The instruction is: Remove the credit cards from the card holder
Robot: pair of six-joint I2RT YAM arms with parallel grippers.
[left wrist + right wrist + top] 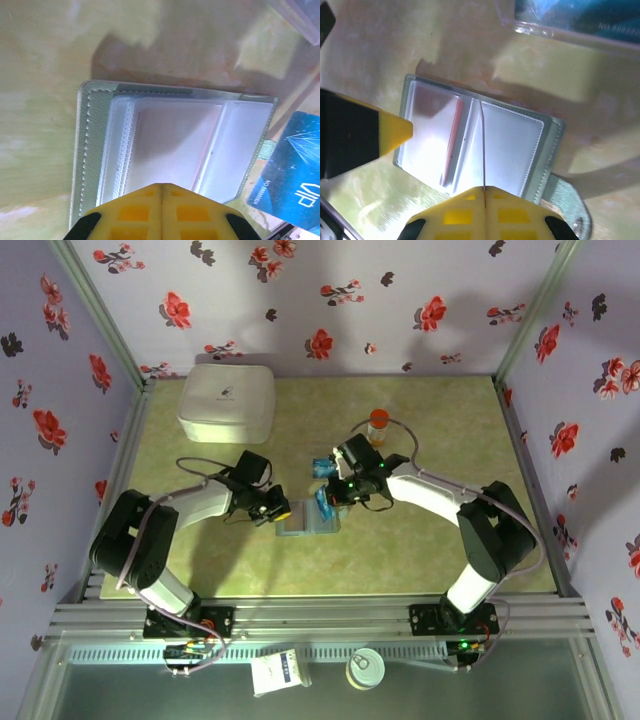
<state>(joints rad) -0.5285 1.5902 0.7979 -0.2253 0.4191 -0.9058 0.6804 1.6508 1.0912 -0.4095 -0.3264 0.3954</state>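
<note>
Grey-blue card holder (pixel 305 525) lies open and flat mid-table from above, with the left gripper (pixel 278 510) and right gripper (pixel 333 498) at either edge. Two blue cards are already out, just beside it. Left wrist: jaws pressed together over the open holder, nothing pinched, blue card held up by the right gripper near the tab. Right wrist: fingers squeezed together too, on a blue card, seen edge-on. One red card (pixel 453 142) sits inside the left pocket. I'd call it past halfway: one holder, two cards out, one left.
</note>
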